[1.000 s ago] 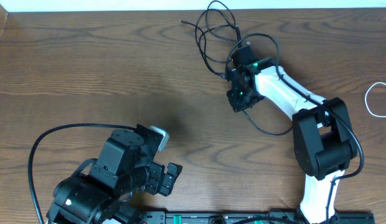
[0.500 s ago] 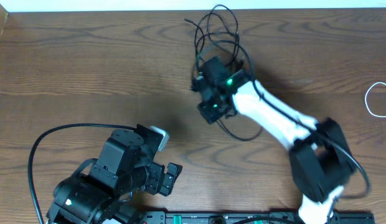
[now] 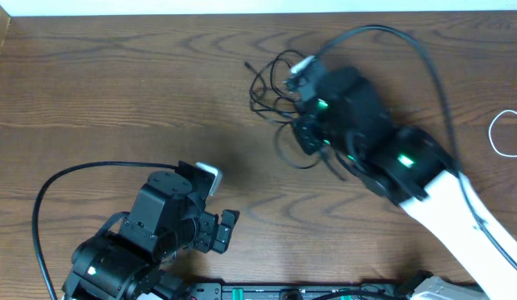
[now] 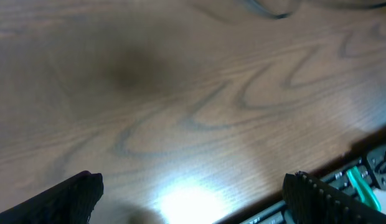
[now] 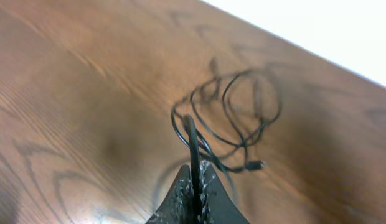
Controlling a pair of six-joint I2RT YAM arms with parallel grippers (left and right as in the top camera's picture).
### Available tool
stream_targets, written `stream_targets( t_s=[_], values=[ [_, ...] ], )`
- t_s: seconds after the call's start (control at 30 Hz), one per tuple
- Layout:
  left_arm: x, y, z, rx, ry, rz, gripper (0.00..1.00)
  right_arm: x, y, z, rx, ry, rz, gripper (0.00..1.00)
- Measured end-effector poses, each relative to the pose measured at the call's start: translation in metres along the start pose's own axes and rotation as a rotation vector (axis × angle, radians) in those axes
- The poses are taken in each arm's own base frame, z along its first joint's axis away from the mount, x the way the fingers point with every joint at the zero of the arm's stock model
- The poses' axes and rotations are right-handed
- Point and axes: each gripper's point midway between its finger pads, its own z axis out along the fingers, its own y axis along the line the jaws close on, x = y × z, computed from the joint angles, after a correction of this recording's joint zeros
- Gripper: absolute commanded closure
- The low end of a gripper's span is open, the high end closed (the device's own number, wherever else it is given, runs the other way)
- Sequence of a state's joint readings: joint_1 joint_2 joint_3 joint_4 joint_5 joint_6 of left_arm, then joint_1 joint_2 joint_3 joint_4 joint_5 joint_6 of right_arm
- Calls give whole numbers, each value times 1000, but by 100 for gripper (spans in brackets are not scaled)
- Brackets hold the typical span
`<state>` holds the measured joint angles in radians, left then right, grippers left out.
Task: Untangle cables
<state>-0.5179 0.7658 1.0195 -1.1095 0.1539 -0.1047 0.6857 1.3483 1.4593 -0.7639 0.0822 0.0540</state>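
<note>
Right gripper (image 5: 194,179), clamped on a thin black cable (image 5: 192,134), has lifted high, dragging the looped tangle (image 3: 271,79) over the wood-grain table (image 3: 117,83); left gripper (image 4: 193,196) gapes wide.

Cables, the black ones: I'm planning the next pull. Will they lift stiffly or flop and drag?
Probably floppy: the cables lie in loose, uneven loops. Likely to drag as a clump, since the loops cross and the right hand pinches just one strand. Probably light, being so thin.
</note>
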Motion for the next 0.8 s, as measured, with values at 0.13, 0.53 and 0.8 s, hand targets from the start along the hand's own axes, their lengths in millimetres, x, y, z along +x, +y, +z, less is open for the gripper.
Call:
stream_targets(
  t_s=[0.13, 0.53, 0.8],
  values=[
    [-6, 0, 0, 1, -25, 2, 2, -6, -7, -35, 25, -55, 16, 78],
    [-5, 0, 0, 0, -20, 2, 2, 24, -51, -48, 281, 27, 187, 4],
    [-5, 0, 0, 1, -21, 1, 2, 38, -43, -2, 264, 128, 200, 67]
  ],
)
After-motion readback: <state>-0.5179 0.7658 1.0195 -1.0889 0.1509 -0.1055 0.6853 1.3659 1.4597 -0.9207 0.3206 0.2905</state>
